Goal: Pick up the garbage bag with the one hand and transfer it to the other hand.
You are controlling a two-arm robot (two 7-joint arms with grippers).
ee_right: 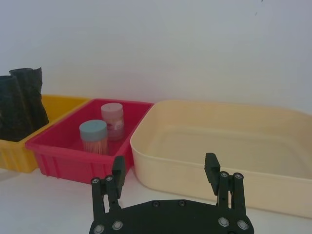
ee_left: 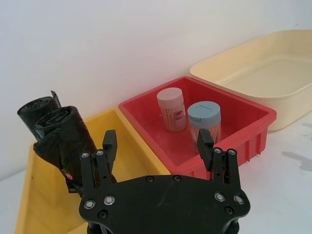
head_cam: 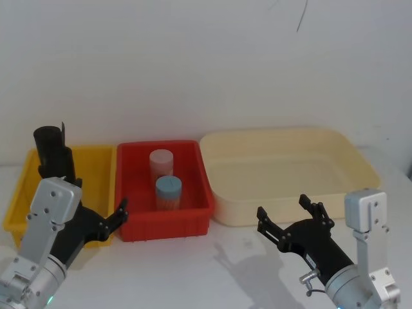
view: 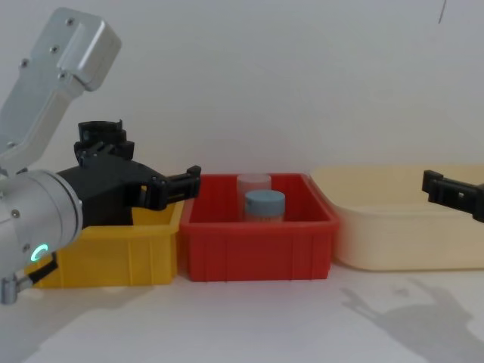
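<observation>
Garbage bag [ee_left: 61, 134]: upright, yellow bin [ee_left: 39, 204]. Left claw [ee_left: 157, 141] wide, nearby; straddle bundle mid-height, clear of wall. Right claw [ee_right: 165, 165] wide, before cream tub [ee_right: 146, 163].

A: Backdrop on your feed?
B: I see a plain white wall [head_cam: 206, 64], one thin dark line [head_cam: 301, 16] near its top. White tabletop [head_cam: 193, 270] runs straight up to it. Soft grey shadows [view: 408, 302] on the tabletop, lighting even.
</observation>
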